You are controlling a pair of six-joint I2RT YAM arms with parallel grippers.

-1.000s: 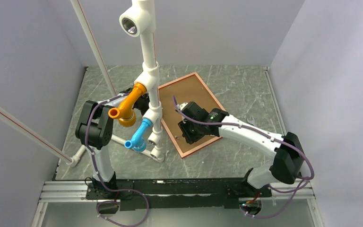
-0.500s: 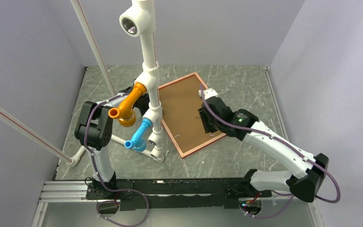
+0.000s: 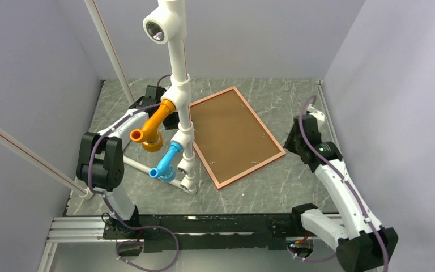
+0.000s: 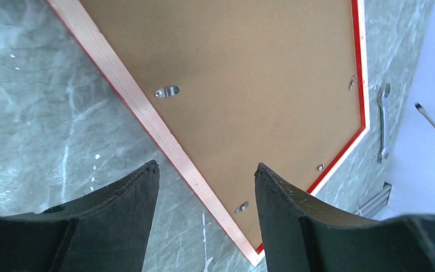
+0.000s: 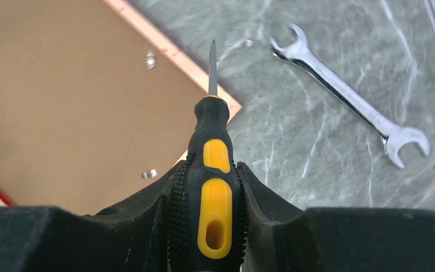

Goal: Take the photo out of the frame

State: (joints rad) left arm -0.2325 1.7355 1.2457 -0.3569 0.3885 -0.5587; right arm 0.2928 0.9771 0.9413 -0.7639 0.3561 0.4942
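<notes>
Brown backing board (image 3: 232, 136) faces up in the red frame (image 4: 153, 122), flat on the table (image 3: 294, 102), hiding the photo beneath. Right jaws clamp a screwdriver (image 5: 214, 153), likely for turning the clips (image 4: 167, 90). Left jaws hang apart, empty, over the frame's edge.

The frame (image 3: 253, 169) is lying flat and face down just to the right of the white pipe stand (image 3: 179, 73), skewed at an angle to it. It has a thin red rim with a pale wood edge on the back. The brown backing board (image 3: 232, 133) sits in it, with little metal tabs (image 4: 167, 90) round the edge. The photo is hidden underneath, so I can't see it.
</notes>
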